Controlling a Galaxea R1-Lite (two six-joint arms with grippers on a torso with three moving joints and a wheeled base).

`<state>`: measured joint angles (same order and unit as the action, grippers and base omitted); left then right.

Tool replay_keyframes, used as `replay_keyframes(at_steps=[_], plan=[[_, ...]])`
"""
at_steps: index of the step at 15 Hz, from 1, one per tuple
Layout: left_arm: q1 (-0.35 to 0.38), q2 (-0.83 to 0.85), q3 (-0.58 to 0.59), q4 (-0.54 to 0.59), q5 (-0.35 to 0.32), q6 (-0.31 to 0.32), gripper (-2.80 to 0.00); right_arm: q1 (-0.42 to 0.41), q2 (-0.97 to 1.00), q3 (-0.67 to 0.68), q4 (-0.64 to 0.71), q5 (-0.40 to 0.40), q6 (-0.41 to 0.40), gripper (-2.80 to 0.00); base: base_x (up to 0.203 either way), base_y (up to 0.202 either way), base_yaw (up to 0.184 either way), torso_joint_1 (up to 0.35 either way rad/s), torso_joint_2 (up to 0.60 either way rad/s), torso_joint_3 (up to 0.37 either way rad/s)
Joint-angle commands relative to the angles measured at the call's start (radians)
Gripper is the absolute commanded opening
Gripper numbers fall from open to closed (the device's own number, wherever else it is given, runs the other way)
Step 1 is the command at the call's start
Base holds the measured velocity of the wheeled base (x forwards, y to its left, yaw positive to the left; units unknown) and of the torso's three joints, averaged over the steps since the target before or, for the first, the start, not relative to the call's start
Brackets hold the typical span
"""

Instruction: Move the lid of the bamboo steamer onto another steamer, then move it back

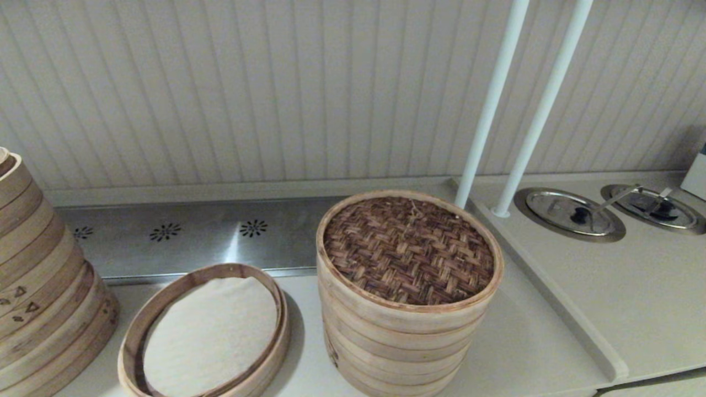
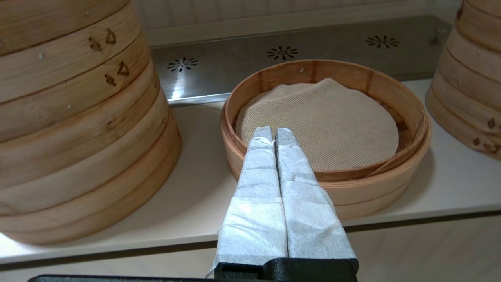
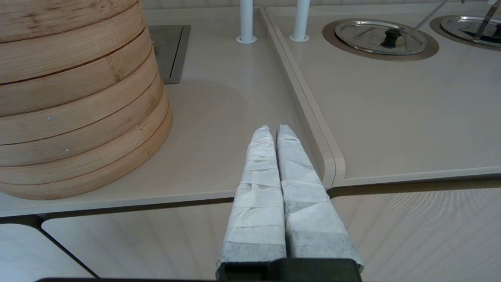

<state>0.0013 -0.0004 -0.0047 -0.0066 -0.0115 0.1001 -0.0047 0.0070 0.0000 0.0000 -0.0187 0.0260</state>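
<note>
The lid (image 1: 408, 249) is sitting on the tall stack, light and stiff; grip its rim. Both grippers, left (image 2: 274, 135) and right (image 3: 273, 132), are resting pressed together; the empty steamer (image 1: 205, 336) is lying at nine o'clock.

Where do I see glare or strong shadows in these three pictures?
Head view: a bright glare streak on the steel panel, and a soft shadow beside the low steamer tray. Left wrist view: the same panel glares near its vent holes; the shut left end effector is brightly lit. Right wrist view: the tall steamer stack casts a faint round shadow on the counter.
</note>
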Motion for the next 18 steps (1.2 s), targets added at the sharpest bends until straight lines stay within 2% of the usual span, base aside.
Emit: replay_keyframes(at_steps=[1, 5, 18], plan=[[0.000, -0.004, 0.002, 0.000, 0.002, -0.028, -2.80, 0.000, 0.001, 0.003, 0.000, -0.001, 0.000, -2.80, 0.000, 0.000, 0.000, 0.000, 0.00, 0.000], [0.000, -0.006, 0.002, -0.003, 0.015, -0.097, -2.80, 0.000, 0.001, 0.004, 0.000, 0.000, 0.000, -2.80, 0.000, 0.000, 0.000, 0.000, 0.00, 0.000], [-0.001, -0.001, 0.004, -0.006, 0.018, -0.122, -2.80, 0.000, 0.001, 0.004, 0.000, -0.001, 0.000, -2.80, 0.000, 0.000, 0.000, 0.000, 0.00, 0.000]])
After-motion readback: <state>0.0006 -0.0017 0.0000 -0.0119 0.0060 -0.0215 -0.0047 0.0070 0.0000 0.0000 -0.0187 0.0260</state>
